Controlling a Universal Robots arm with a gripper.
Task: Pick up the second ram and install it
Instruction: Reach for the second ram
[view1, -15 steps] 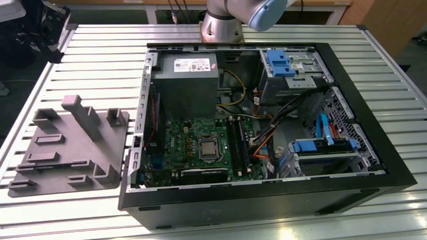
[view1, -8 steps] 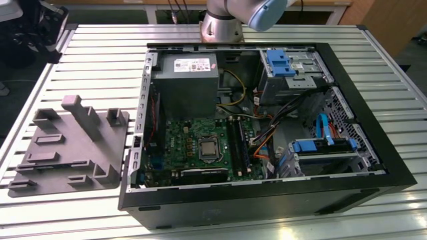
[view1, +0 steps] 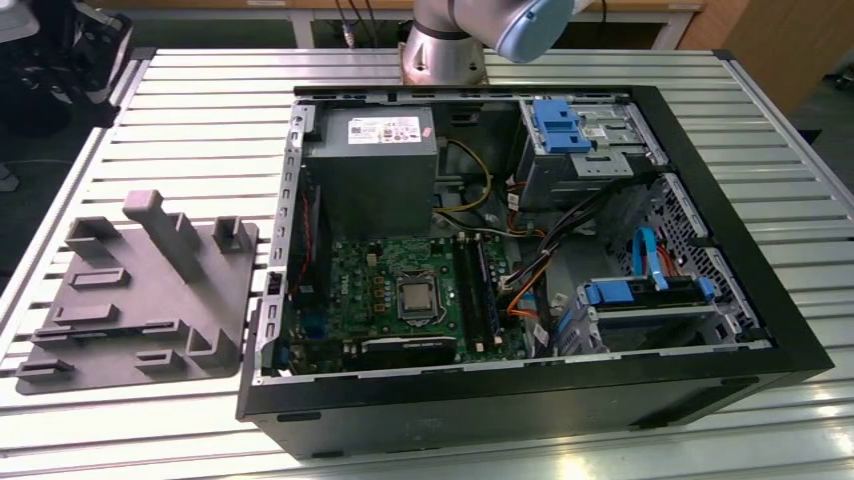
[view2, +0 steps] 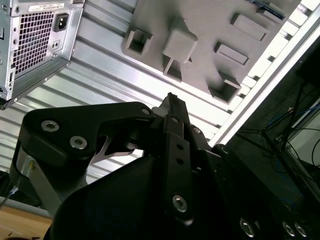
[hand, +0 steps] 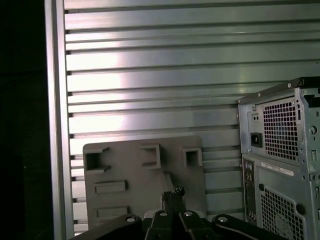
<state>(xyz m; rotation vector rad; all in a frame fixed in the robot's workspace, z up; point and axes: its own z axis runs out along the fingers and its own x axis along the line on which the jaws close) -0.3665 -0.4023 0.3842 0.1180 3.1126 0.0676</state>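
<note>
Hanging over the slatted metal table (hand: 150, 65), the gripper (hand: 172, 192) appears in both wrist views. Its black fingers (view2: 176, 150) are pressed together at the tips, with nothing seen pinched between them. Beneath it lies the grey moulded tray (hand: 145, 170), just beside the open computer case (hand: 280, 150).

Exterior view:
- The case takes the centre and right of the frame, side panel off.
- The motherboard (view1: 400, 290) sits lower centre, with the black memory slots (view1: 478, 285) running alongside the processor socket (view1: 418, 297). Cannot tell whether a stick sits in them.
- The tray is at the exterior view's left, posts upright.
- The arm base (view1: 447, 45) is at upper centre, behind the case.

Second wrist view adds one thing the other views lack: a thin dark strip with a blue tinge, taken for the second ram (view2: 267, 6). It lies on the tray at the end farthest from the tall post (view2: 180, 45) and is cut by the frame edge. It is well apart from the gripper.
</note>
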